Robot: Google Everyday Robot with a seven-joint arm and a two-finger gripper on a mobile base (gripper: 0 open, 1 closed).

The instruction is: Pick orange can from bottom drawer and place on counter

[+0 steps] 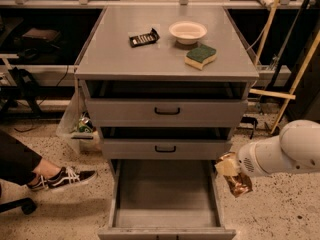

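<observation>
Orange-bronze and shiny, the orange can (239, 183) hangs pinched in my claw (231, 170). It is just outside the right wall of the open bottom drawer (165, 194), low beneath the front right corner of the counter (150, 59) and up off the speckled floor (280, 214). On top, a green-and-yellow sponge (200, 57) sits near the right edge. A pale bowl (187, 32) is just behind it, and a black packet (144, 37) lies left of the bowl.

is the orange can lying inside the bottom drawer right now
No, the orange can is held in the tool just right of the open bottom drawer, outside its right wall.
</observation>
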